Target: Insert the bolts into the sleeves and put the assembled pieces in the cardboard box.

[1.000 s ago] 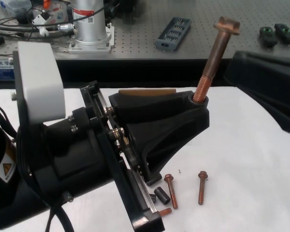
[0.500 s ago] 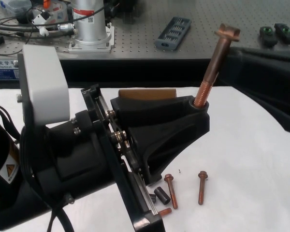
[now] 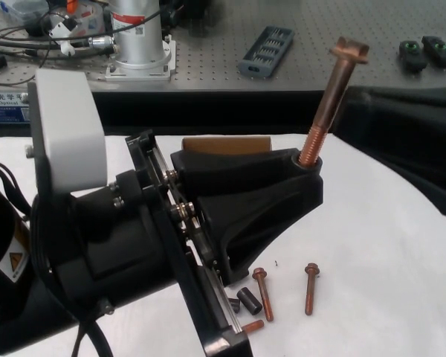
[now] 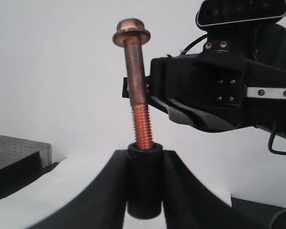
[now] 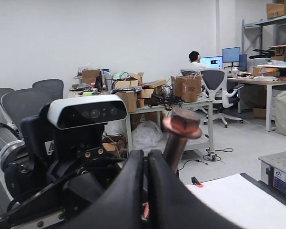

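My left gripper (image 3: 306, 165) is held up over the white cloth, shut on a black sleeve (image 4: 144, 183). A copper bolt (image 4: 135, 86) stands upright in the sleeve, with its threads partly inside and its flanged head (image 3: 349, 49) on top. My right gripper (image 5: 145, 183) is shut, its fingers pressed together beside the bolt's shank; the bolt head (image 5: 182, 123) shows just past them. In the left wrist view the right gripper (image 4: 129, 89) sits behind the shank. I cannot tell whether it touches the bolt. The cardboard box (image 3: 227, 141) shows as a brown edge behind the left gripper.
Two loose bolts (image 3: 261, 293) (image 3: 311, 287), a spare black sleeve (image 3: 248, 299) and another bolt's end (image 3: 253, 325) lie on the cloth below the left gripper. A metal post (image 3: 137, 33), a grey bit rack (image 3: 266, 50) and black parts (image 3: 426, 50) stand behind.
The right arm has moved in from the right up to the bolt. The bolt now stands about as upright as before but slightly lower in the sleeve.
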`<move>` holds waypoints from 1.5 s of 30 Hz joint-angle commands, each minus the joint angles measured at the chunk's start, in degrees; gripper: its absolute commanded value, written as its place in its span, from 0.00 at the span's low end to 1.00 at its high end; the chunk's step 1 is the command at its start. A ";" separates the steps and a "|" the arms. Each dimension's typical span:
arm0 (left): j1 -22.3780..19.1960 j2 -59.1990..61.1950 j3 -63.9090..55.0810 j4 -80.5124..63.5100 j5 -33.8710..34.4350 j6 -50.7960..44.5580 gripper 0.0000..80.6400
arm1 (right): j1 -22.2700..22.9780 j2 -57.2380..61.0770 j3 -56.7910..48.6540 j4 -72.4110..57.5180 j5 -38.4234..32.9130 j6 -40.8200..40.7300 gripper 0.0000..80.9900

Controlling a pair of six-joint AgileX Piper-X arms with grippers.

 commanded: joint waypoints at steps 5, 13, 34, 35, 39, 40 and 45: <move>-0.07 -0.82 -0.73 -1.66 2.12 -1.15 0.01 | -0.05 0.12 -0.75 -0.62 -1.15 0.05 0.04; -0.07 -0.82 -0.73 -2.54 2.30 -1.15 0.01 | -0.20 0.12 -0.75 -0.51 2.99 0.05 0.01; -0.07 -0.82 -0.73 -3.35 2.77 -2.09 0.01 | -0.05 1.23 -2.08 0.26 5.20 4.83 0.34; -0.07 -0.82 -0.73 -3.24 2.76 -2.09 0.01 | -0.05 1.23 -2.64 0.26 4.46 4.83 0.34; -0.07 -0.82 -0.73 -3.24 2.76 -2.09 0.01 | -0.05 1.23 -4.88 0.74 4.06 5.27 0.34; -0.07 -0.82 -0.73 -3.24 2.76 -2.09 0.01 | -0.05 1.36 -5.26 0.73 4.06 5.27 0.34; -0.07 -0.82 -0.73 -3.24 2.76 -2.09 0.01 | -0.05 1.36 -5.52 1.91 1.86 6.18 0.34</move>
